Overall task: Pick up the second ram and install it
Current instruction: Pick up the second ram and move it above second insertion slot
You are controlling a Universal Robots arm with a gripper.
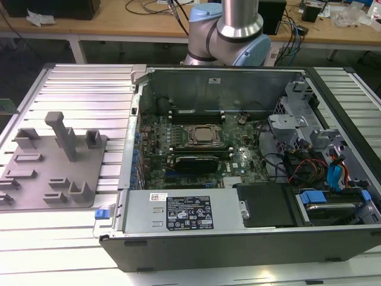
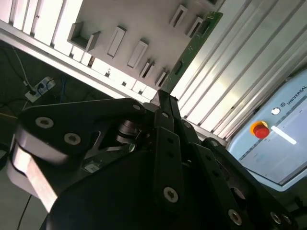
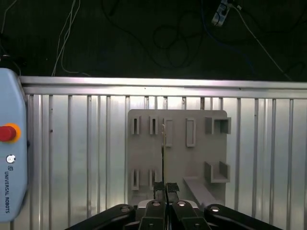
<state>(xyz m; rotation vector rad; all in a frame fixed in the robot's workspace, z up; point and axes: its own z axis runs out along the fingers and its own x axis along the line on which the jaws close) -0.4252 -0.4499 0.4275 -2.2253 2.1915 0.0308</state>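
Observation:
The second ram (image 2: 192, 47) is a narrow green board, and my gripper (image 2: 164, 98) is shut on one end of it. The rest of the stick juts out past the fingertips. In the first wrist view the ram (image 3: 163, 151) shows edge-on as a thin line rising from the gripper (image 3: 166, 188). Behind it, some way off, lies the grey slotted holder plate (image 3: 177, 160). In the exterior view that plate (image 1: 53, 173) sits on the ribbed table at the exterior view's left. The open computer case (image 1: 238, 77) holds the motherboard with long black slots (image 1: 196, 113) beside the processor socket (image 1: 201, 136).
A teach pendant with a red button (image 3: 8, 132) lies on the ribbed aluminium table (image 3: 72, 143) beside the plate. Inside the case are a power supply (image 1: 178, 211), drive bays and loose cables (image 1: 309, 167). The arm's base (image 1: 229, 30) stands behind the case.

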